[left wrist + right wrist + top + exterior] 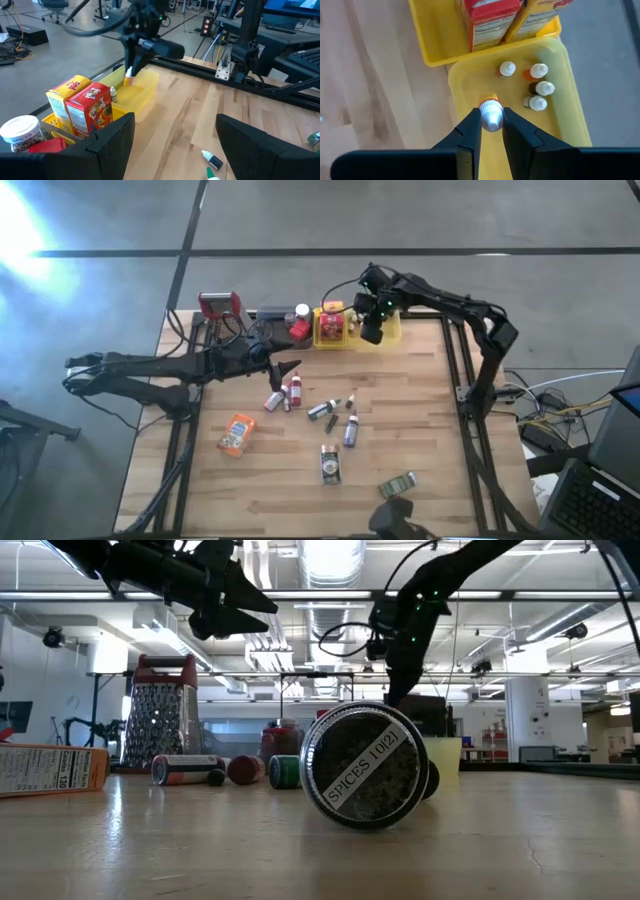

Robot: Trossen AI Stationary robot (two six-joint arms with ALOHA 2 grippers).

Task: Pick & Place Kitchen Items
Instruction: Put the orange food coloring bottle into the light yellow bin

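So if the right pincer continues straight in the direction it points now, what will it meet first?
Probably the bare floor of the yellow tray. The right pincer, shut on a white-capped bottle, points down into it, apart from four small bottles. Depth is unclear.

Grey floor [300,215] lying around wooden table [420,420]; ceiling lights [330,560] glowing above; white pillar [520,720] standing behind.

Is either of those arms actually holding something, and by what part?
The right pincer pinches a small bottle by its white cap, over the yellow tray. The left pincer is open and empty.
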